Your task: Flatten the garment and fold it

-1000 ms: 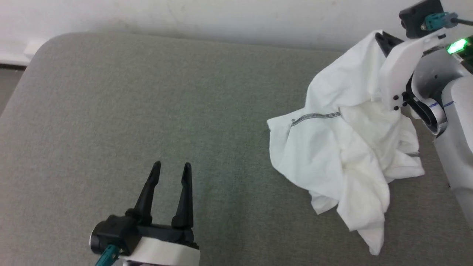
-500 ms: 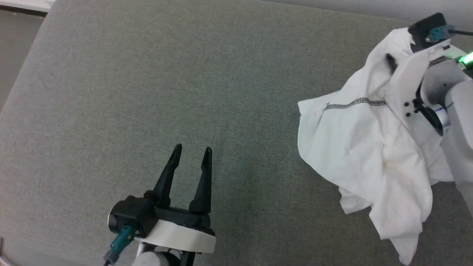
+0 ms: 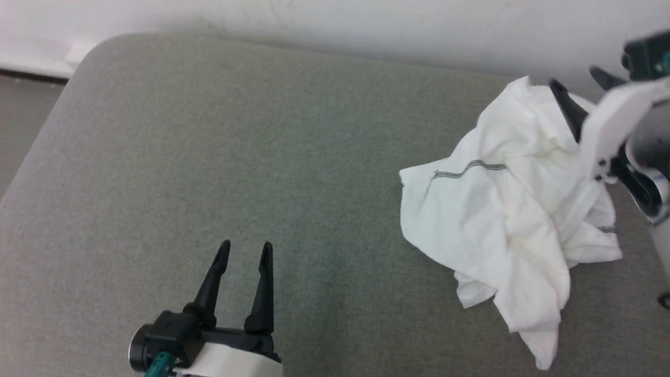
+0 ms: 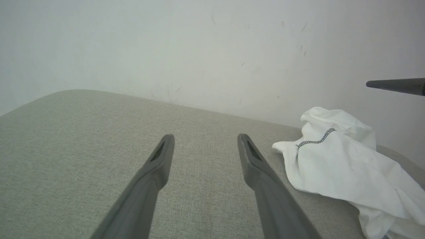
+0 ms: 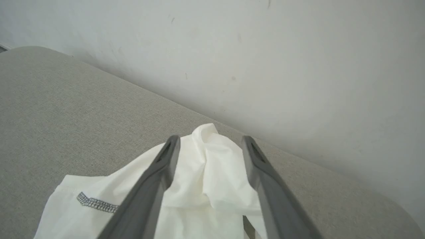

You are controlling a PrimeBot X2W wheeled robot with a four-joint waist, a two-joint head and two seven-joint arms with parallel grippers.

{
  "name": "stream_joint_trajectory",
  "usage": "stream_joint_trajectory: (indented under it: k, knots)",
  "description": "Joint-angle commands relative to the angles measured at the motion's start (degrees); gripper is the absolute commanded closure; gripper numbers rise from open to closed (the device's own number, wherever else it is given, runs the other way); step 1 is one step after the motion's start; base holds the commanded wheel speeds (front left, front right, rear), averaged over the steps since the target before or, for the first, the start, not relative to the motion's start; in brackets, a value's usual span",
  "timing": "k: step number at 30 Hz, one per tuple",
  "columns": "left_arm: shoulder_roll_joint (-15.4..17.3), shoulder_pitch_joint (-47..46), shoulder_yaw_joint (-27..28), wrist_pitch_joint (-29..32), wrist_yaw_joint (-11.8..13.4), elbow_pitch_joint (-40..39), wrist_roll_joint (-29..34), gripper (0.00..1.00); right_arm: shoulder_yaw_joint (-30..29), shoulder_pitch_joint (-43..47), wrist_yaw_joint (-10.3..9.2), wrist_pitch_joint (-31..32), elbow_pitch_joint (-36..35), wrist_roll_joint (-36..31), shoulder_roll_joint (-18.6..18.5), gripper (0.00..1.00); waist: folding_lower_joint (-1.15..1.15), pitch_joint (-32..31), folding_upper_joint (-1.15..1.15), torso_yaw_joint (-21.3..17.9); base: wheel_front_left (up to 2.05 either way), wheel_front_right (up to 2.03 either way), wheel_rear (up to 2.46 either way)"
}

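Note:
The garment (image 3: 502, 220) lies in a crumpled white heap on the right side of the grey padded surface (image 3: 235, 146), with a dark zigzag seam showing across its upper fold. My right gripper (image 3: 576, 81) hovers open just above the heap's far top. In the right wrist view the garment (image 5: 206, 186) lies below and between the spread fingers of that gripper (image 5: 211, 141), and nothing is pinched. My left gripper (image 3: 246, 248) stands open and empty low on the left, well away from the cloth. From the left wrist the gripper (image 4: 206, 139) sees the garment (image 4: 338, 162) off to its right.
A white wall (image 3: 314, 21) runs along the far edge of the surface. The surface's rounded corner is at the far left, with floor (image 3: 21, 115) beyond it. One finger of the right gripper (image 4: 395, 85) pokes in at the right of the left wrist view.
My right gripper has opened and let go of the garment, whose lifted peak has slumped onto the heap. The head camera has shifted; my left gripper has stayed open.

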Motion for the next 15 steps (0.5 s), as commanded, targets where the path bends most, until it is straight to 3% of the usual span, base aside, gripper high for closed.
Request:
stream_joint_trajectory:
  k: [1,9,15]
  knots:
    - [-0.1,0.9,0.6,-0.3,0.1,-0.5,0.6,0.0,-2.0,3.5,-0.05,1.4,-1.3,0.2,-0.5,0.0,0.01,-4.5,0.0,-4.0,0.0,0.0,0.0]
    - [-0.1,3.0,2.0,-0.3,-0.6,-2.3,1.6,0.0,-17.4,24.7,-0.05,13.9,-15.1,-3.3,1.7,0.0,0.01,-2.4,0.0,-4.5,0.0,0.0,0.0]
    - [-0.1,1.3,1.8,-0.3,-1.1,-2.7,2.3,0.0,-20.4,31.5,-0.05,16.3,-21.8,-6.4,5.4,0.0,0.01,1.5,0.0,-3.5,0.0,0.0,0.0]
